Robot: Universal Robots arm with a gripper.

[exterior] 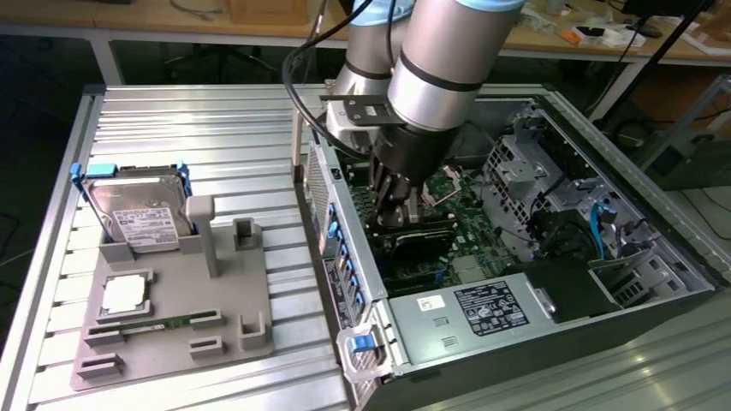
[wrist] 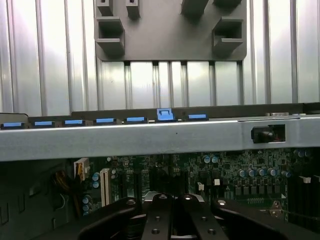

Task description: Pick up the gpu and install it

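Arm (exterior: 446,60) angled down, end effector (exterior: 395,208) inside computer case (exterior: 639,300)

A ribbed metal surface (exterior: 217,128) holds a grey tray (exterior: 171,342) on the exterior view's left and an open computer case (exterior: 594,334) on the right.

This is a lab or electronics workshop: an open computer case (exterior: 537,257) sits on a ribbed metal table (exterior: 194,128), a grey parts holder (exterior: 171,317) at nine o'clock from it, cluttered wooden workbenches (exterior: 594,38) at twelve.
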